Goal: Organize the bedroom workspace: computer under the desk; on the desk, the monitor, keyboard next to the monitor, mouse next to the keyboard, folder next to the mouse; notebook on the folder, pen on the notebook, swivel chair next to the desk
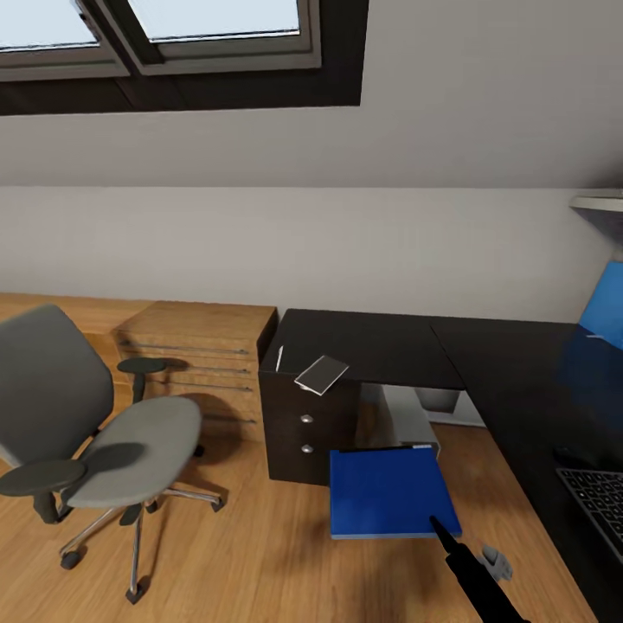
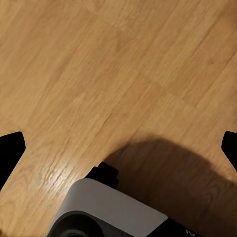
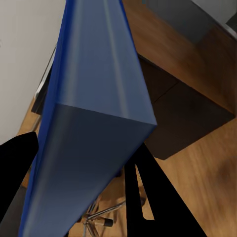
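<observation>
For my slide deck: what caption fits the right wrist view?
Right gripper shut on the blue folder, carried above the wooden floor.

My head camera looks down over desk [image 1: 519,363] and folder [image 1: 389,493]; my right wrist sits tight against that folder [image 3: 89,123]; left wrist stares at floor [image 2: 98,74].

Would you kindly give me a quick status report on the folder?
Right gripper shut on folder, held above floor. Left gripper open, nothing in it. Notebook on desk edge. Swivel chair stands apart from desk.
</observation>
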You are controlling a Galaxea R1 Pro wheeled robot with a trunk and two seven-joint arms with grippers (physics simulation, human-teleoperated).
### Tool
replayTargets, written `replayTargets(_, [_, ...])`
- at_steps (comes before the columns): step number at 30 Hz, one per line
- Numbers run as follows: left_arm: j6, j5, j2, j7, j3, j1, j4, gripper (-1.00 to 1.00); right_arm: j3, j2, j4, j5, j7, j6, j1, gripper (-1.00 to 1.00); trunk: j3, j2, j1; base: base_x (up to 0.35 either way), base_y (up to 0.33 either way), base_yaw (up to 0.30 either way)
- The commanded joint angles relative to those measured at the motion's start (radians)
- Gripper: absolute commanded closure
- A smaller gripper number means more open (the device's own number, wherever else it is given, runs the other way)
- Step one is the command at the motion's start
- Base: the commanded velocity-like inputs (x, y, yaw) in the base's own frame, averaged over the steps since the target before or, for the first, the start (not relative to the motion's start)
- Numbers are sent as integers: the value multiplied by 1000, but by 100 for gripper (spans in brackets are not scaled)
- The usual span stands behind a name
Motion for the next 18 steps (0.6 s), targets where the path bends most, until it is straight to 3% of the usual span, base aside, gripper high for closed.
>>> replayTargets(1, [3,5,1,8,-5,-1,-2,-100,8,-1,1,-8,2,-7,-1,100,2,7,-4,0,0,-8])
replayTargets(18, [2,5,-1,8,-5,-1,-3,-100,8,-2,2,-11,11,-7,-1,100,55,126,-69,0,0,-1])
